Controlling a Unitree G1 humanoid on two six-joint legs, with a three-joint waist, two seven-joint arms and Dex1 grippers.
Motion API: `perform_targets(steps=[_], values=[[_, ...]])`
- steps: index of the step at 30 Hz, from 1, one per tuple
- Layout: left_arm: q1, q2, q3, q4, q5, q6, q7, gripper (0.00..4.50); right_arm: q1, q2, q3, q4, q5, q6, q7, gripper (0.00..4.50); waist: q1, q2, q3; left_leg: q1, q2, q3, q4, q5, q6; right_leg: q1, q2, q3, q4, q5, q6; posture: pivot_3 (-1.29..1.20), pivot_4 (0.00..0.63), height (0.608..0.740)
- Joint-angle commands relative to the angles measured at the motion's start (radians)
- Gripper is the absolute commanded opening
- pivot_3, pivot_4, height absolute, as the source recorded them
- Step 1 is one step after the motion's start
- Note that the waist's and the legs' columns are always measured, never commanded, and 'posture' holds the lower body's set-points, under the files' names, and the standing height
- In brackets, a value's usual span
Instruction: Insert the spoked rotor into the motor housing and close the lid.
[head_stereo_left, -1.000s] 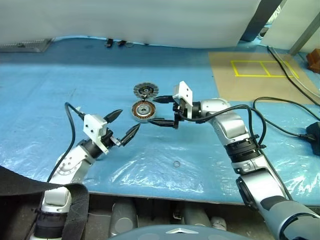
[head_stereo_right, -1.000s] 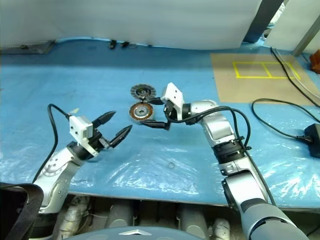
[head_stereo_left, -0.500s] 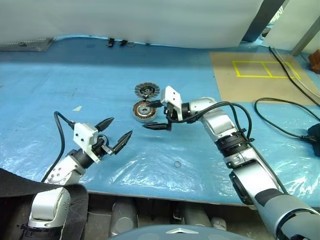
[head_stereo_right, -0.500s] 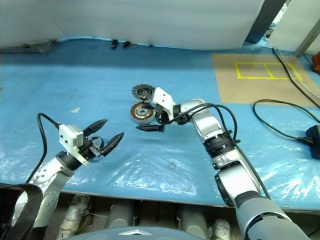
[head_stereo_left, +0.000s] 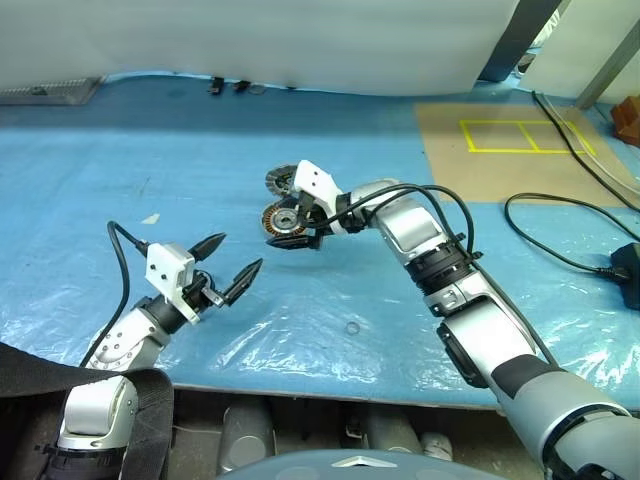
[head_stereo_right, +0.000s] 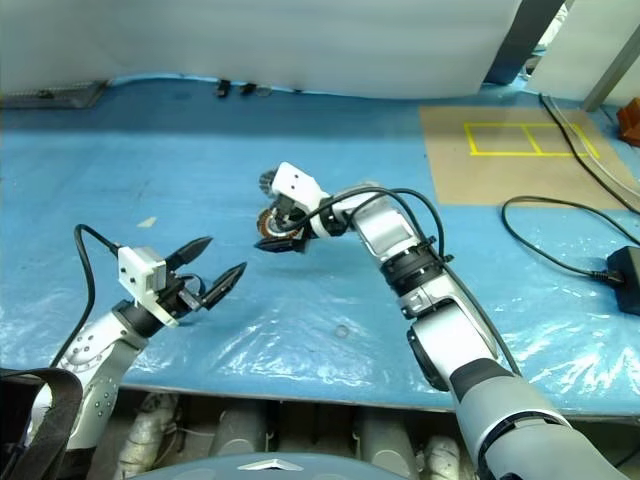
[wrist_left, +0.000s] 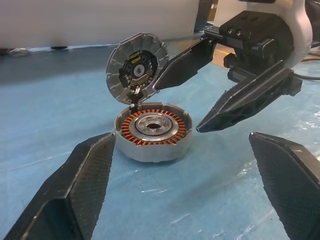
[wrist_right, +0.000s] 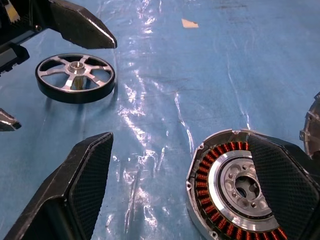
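Motor housing (wrist_left: 152, 131) was seen on the blue sheet (head_stereo_left: 400, 300), lid (wrist_left: 136, 65) hinged upright. Right gripper (head_stereo_left: 290, 225) was spread wide around it (nothing gripped); left gripper (head_stereo_left: 233, 268) gaped empty, well apart.

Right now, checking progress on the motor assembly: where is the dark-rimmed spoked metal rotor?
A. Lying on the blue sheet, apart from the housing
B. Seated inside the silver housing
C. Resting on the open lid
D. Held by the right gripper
A: the dark-rimmed spoked metal rotor lies flat on the blue plastic sheet, apart from the round silver motor housing, whose copper windings sit uncovered.
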Motion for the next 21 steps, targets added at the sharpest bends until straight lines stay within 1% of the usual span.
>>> perform_targets(steps=[1,4,8,14,21], values=[[0.013,0.007,0.032,-0.076,-0.015,0.009,0.025,4.5,-0.026,0.01,0.068,0.027,-0.077,-0.064,-0.016,4.47,-0.002,0.0,0.0,0.0,0.0,0.0,0.0,0.0,0.0,0.0,0.0,0.0,0.0,0.0,0.0,0.0,0.15,0.74],[0.022,0.007,0.036,-0.09,-0.012,0.018,0.037,4.5,-0.044,0.029,0.085,0.076,-0.102,-0.092,-0.018,4.47,-0.006,0.0,0.0,0.0,0.001,0.0,0.0,0.002,-0.003,0.0,0.0,0.0,0.0,0.0,0.0,0.0,0.15,0.74],[0.028,-0.001,0.041,-0.089,-0.005,0.009,0.05,4.5,-0.081,0.059,0.103,0.188,-0.161,-0.186,-0.063,4.47,-0.009,0.0,0.0,0.0,0.001,0.0,0.0,0.002,-0.003,0.0,0.0,0.0,0.001,0.0,0.0,0.0,0.15,0.74],[0.034,-0.017,0.038,-0.077,0.006,-0.016,0.063,4.5,-0.134,0.101,0.068,0.301,-0.16,-0.2,-0.072,4.47,-0.009,0.001,0.0,0.0,0.002,0.0,0.0,0.001,-0.003,0.0,0.0,0.0,0.001,0.0,0.0,0.0,0.15,0.74],[0.046,-0.029,0.027,-0.07,0.013,-0.029,0.053,4.5,-0.154,0.137,0.05,0.387,-0.183,-0.209,-0.1,4.47,-0.009,0.001,0.0,0.0,0.003,0.0,0.0,0.0,-0.001,0.0,0.0,0.0,0.001,0.0,-0.001,0.0,0.15,0.74]])
